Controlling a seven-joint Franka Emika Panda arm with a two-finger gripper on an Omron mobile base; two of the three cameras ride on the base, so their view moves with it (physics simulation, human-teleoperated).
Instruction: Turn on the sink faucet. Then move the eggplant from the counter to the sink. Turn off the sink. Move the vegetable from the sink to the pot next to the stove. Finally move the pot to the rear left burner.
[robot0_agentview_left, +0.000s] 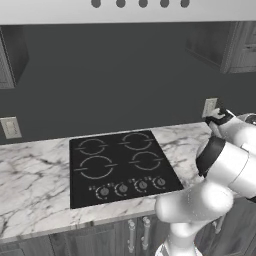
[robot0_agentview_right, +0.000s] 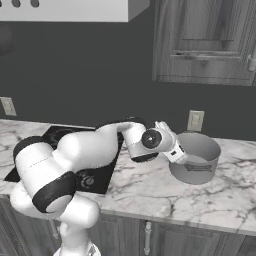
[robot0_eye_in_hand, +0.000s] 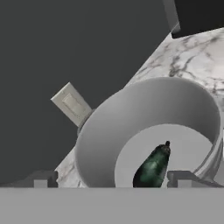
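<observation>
- Pincer (robot0_eye_in_hand: 112, 178): in the hand view its two light grey fingertips (robot0_eye_in_hand: 43, 178) stand wide apart at the bottom edge, one to each side of the pot's mouth, with nothing between them. It holds nothing.
- Eggplant (robot0_eye_in_hand: 152, 168): lies on the floor of the pot, dark green and glossy, its stem end pointing up the picture. Its lower end is cut off by the bottom of the hand view. In the right base view the pot wall hides it.
- Pot (robot0_agentview_right: 199, 155): grey, straight-walled, standing upright on the marble table (robot0_agentview_right: 165, 192) to the right of the stove. In the right base view the wrist of the arm (robot0_agentview_right: 85, 150) covers its left edge. In the left base view the arm stands in front of that part of the table.
- Stove (robot0_agentview_left: 120, 162): a black cooktop with four burner rings and a row of four knobs along its front edge. All four burners are bare. In the right base view the arm hides most of it.
- Wall outlet (robot0_agentview_right: 195, 120): on the dark wall just behind the pot; it shows tilted in the hand view.
- A second outlet (robot0_agentview_left: 10, 127) sits on the wall left of the stove.
- Upper cabinet (robot0_agentview_right: 205, 42): hangs above the pot, cut off at the top and right.
- Range hood (robot0_agentview_left: 125, 11): only its lower edge shows.
- Lower cabinet doors (robot0_agentview_left: 137, 232): handles partly behind the arm.
</observation>
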